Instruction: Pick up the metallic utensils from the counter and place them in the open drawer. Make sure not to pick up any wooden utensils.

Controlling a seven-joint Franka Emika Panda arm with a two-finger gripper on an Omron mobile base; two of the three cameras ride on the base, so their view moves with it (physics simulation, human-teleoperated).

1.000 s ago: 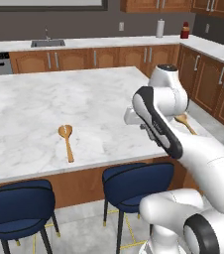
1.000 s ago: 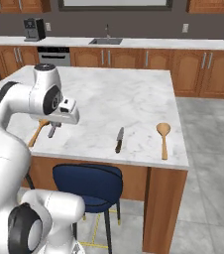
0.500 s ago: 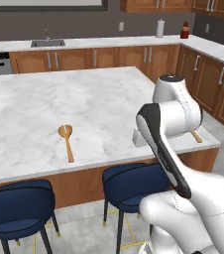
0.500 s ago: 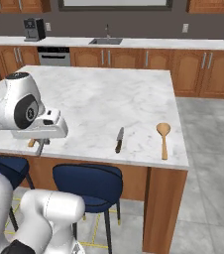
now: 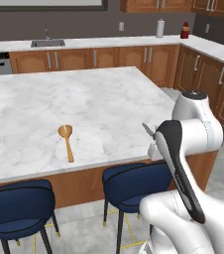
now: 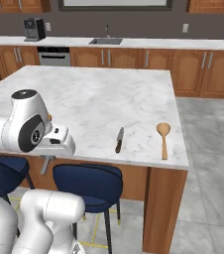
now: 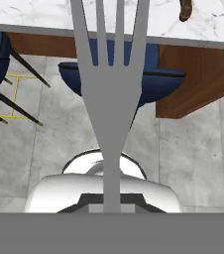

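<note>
My gripper (image 6: 48,157) is shut on a thin grey metal fork (image 6: 45,165), held off the front edge of the marble counter (image 6: 109,96), above the stools. In the hand view the fork (image 7: 111,94) runs up the middle with its tines toward the counter edge (image 7: 208,27). From the left base view, the knife's blade pokes out from behind my arm. The knife (image 6: 119,139) with its silver blade and dark handle lies near the counter's front edge. One wooden spoon (image 6: 163,138) lies to the right of the knife, and another wooden spoon (image 5: 67,141) lies on the left half. The drawer is out of view.
Blue stools (image 6: 86,182) (image 5: 134,179) (image 5: 17,208) stand under the counter's front overhang, one stool (image 7: 119,79) right below the fork. Wall cabinets with a sink (image 6: 106,41) and coffee machine (image 6: 33,29) line the back. Grey floor tiles (image 6: 208,163) lie open to the right.
My arm has swung from over the counter out past its front edge and lower, carrying the fork with it. The knife and spoons have stayed put.
</note>
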